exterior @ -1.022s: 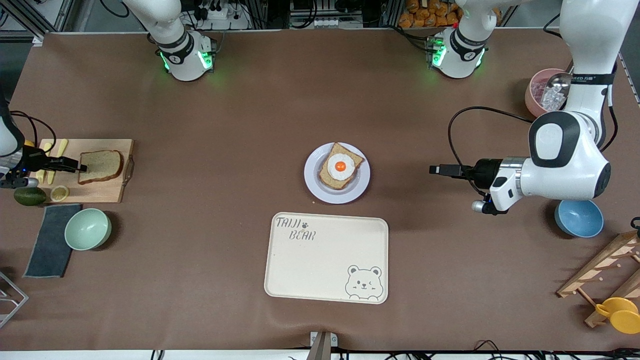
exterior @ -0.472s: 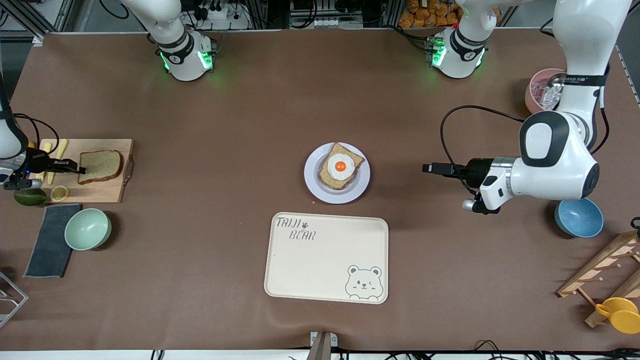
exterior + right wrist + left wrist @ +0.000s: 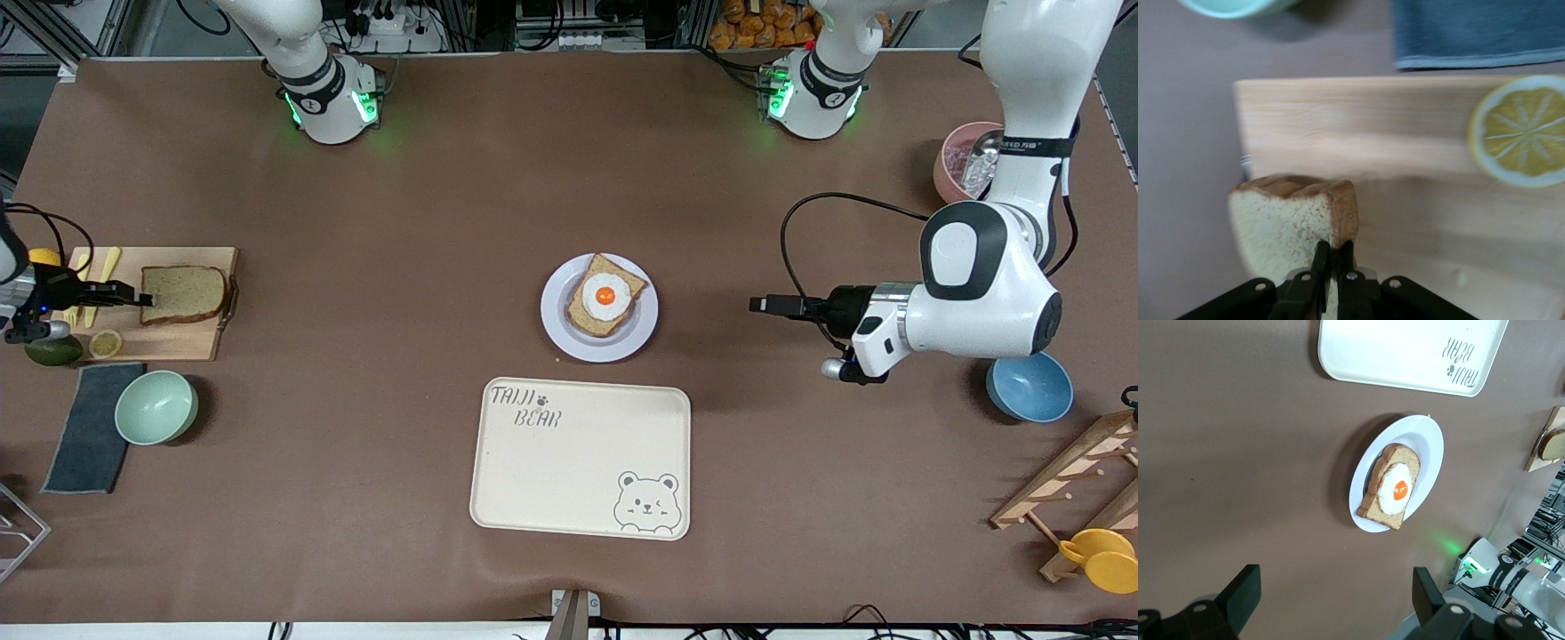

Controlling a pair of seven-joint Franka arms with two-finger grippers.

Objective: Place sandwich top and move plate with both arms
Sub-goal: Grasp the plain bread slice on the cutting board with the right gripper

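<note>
Since a second ago the right gripper has clamped shut on the bread slice, pinching one edge, and the slice has shifted a little on the cutting board toward the metal handle at the board's end; the left arm has drawn slightly closer to the plate.

On the board beside the slice lie a lemon round and pale yellow sticks; an avocado sits just off the board's edge. Nearer the camera are a grey cloth and a mint bowl. The plate stands mid-table, carrying a second slice topped with a fried egg. Nearer the camera than the plate is a cream tray printed "TAIJI BEAR" with a paw mark and a bear face. At the left arm's end stand a pink bowl, a blue bowl and a wooden rack with a yellow cup.

Reaching steeply down from the board's outer end, the right gripper holds the slice. The left gripper hovers over bare table toward the left arm's end from the plate, its fingers spread wide, pointing at the plate.
</note>
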